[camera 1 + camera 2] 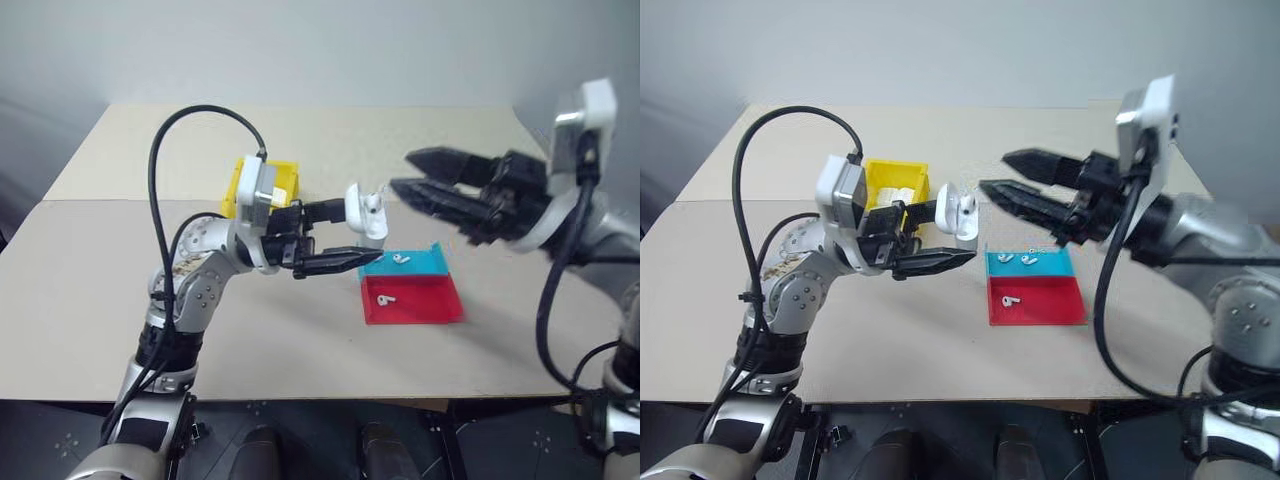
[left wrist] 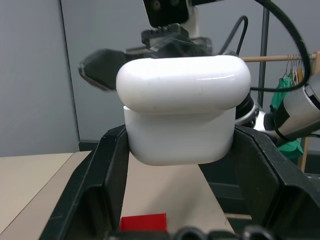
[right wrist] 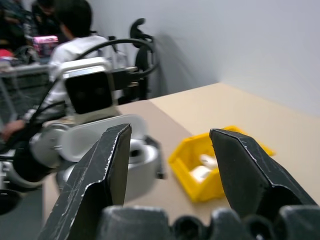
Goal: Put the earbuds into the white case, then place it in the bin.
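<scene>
- white case (image 1: 366, 215) clamped between left gripper (image 1: 340, 236) fingers, raised over table (image 1: 90, 290), lid flipped open
- right gripper (image 1: 1002, 174) partly open, empty, just beside case
- earbuds (image 1: 1016, 258) on teal tray (image 1: 1055, 264), one on red tray (image 1: 1050, 300)
- yellow bin (image 1: 898, 180) behind left gripper

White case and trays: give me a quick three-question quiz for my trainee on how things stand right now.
1. Which tool holds the white case?
2. True or false: the red tray has no earbud on it.
3. The right tool is: A) shut on an earbud; B) open, clear of the case; C) gripping the yellow bin.

Key:
1. The left tool, with the case lid flipped open.
2. False: one earbud lies on the red tray.
3. B.
</scene>
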